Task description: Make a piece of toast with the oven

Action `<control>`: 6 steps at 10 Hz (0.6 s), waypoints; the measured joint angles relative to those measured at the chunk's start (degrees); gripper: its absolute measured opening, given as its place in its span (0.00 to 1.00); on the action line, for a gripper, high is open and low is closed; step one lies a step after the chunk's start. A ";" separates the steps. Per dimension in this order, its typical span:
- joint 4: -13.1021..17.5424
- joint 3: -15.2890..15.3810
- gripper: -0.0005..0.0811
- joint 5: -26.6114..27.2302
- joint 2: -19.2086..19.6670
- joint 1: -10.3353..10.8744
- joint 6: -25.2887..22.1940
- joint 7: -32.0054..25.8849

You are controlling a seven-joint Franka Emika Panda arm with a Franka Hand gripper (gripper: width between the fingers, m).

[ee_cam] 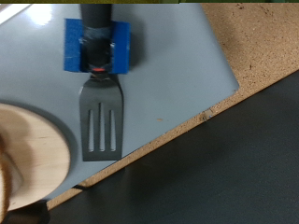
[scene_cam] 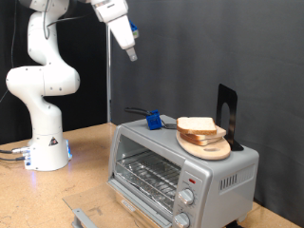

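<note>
The white Franka arm [scene_cam: 43, 76] stands on the wooden surface [scene_cam: 85, 161] at the exterior view's left, reaching up so that its tool [scene_cam: 131, 54] hangs high above the oven, well apart from everything below. Whether the tool's fingers are apart or together cannot be told, and nothing shows between them.

The oven [scene_cam: 180, 171] sits at the exterior view's lower right, its glass door folded down open and the wire rack visible inside. On its flat top rests a round wooden board [scene_cam: 204, 145], and two slices of bread lie on that board.

Beside the board lies a black slotted spatula [ee_cam: 100, 126] with a blue block [ee_cam: 96, 45] around its handle.
</note>
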 joint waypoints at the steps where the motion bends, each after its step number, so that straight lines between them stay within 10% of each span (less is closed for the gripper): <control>1: -0.17 2.14 0.85 -0.05 -0.57 -0.05 0.49 3.14; 6: -0.88 8.34 0.85 0.28 -0.07 -0.29 5.82 9.27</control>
